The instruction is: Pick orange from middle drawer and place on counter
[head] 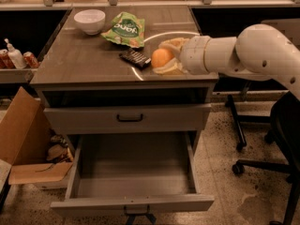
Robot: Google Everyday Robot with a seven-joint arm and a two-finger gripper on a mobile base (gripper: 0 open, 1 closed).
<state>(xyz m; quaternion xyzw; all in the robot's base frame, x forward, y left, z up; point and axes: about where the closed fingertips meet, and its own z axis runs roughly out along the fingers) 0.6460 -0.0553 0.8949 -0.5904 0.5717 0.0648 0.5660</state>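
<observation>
The orange [161,58] is held in my gripper [165,57], whose pale fingers [171,43] close around it above the right part of the counter [84,60]. The white arm reaches in from the right. I cannot tell whether the orange touches the counter top. The middle drawer [133,165] is pulled open below, its grey floor bare, with a small dark handle on its front panel.
On the counter are a white bowl [90,20], a green snack bag [123,29] and a dark bar [135,58] just left of the orange. A cardboard box [26,144] stands at the left, an office chair [272,139] at the right.
</observation>
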